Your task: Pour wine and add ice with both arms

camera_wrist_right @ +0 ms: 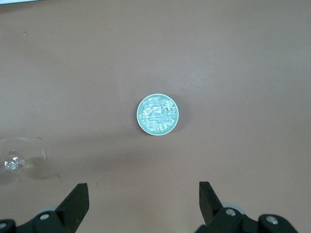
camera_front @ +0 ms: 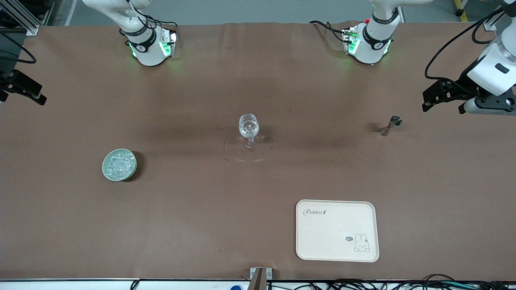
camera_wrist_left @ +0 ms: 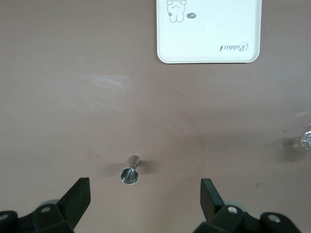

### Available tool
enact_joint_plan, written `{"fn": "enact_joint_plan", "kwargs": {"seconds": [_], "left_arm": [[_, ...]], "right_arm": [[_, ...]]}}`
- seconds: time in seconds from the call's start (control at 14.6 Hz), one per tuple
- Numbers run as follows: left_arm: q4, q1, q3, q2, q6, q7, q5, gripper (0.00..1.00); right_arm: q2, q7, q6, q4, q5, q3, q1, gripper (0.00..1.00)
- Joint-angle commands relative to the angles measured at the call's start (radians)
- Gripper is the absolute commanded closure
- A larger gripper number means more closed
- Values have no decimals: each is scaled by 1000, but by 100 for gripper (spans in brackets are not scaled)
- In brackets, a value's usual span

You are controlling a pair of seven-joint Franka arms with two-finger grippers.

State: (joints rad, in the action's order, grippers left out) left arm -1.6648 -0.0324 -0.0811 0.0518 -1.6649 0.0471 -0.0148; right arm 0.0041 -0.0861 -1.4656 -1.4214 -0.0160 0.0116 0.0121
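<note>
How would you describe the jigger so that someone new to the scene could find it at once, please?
Start at the stemmed glass in the middle of the brown table and look toward the left arm's end. There the jigger stands alone, farther from the front camera than the cream tray. It is the only metal piece: tiny, silvery, hourglass-shaped.

Even overhead light, soft short shadows, mild glare on the table [camera_front: 201,225], perhaps slight blur.
</note>
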Motion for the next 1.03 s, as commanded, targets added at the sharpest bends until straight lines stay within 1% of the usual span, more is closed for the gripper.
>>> {"fn": "enact_joint_plan", "kwargs": {"seconds": [0.0, 0.14, 0.27, 0.41, 0.55, 0.62, 0.75, 0.89, 0.96], "left_arm": [[0, 8, 9, 3, 33, 34, 30, 0], [0, 3, 59, 0, 42, 59, 24, 0], [-9, 6, 89, -6, 68, 114, 21, 0], [-19, 6, 133, -29, 77, 128, 13, 0], [-24, 8, 187, -61, 128, 178, 10, 0], [-32, 9, 240, -76, 140, 207, -35, 0], [-73, 9, 378, -102, 151, 227, -193, 0], [-114, 9, 512, -142, 152, 228, -322, 0], [-137, 9, 562, -164, 152, 228, -377, 0]], "right_arm": [[2, 6, 24, 3, 13, 4, -1, 0], [2, 6, 25, -14, 11, 5, 0, 0], [19, 8, 1, -37, 11, 5, 8, 0], [63, 8, -38, -48, 10, 5, 5, 0], [112, 20, -73, -60, 10, 5, 3, 0], [143, 25, -96, -65, 8, 5, 3, 0], [192, 49, -143, -85, 7, 5, 8, 0], [234, 66, -218, -129, 5, 5, 9, 0], [247, 72, -267, -161, 2, 5, 9, 0]]}}
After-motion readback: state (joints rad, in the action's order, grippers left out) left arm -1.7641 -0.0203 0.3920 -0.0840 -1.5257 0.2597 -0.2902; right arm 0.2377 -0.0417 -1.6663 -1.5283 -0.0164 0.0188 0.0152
